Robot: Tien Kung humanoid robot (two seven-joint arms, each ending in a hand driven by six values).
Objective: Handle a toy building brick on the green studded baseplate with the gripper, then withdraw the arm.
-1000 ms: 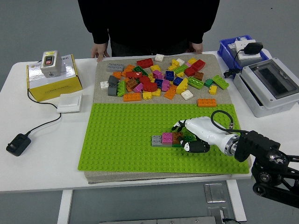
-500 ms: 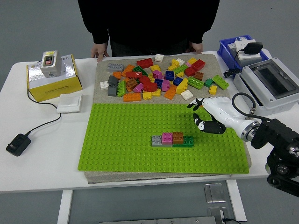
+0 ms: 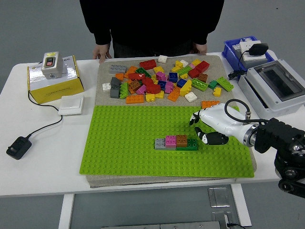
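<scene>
Risk: the robot hand hangs low over the baseplate, just right of the brick row — a careless sweep leftward could knock the green end brick loose or shift the whole plate on its mat. The cable loop at the wrist could also snag the loose bricks piled behind.

Robot hand: fingers loosely curled and apart, holding nothing; thumb near the green brick, contact not evident. The row — grey, pink, brown, green — sits pressed on the baseplate, mid-right. A person stands at the bench's far side, hands resting on the edge.
</scene>
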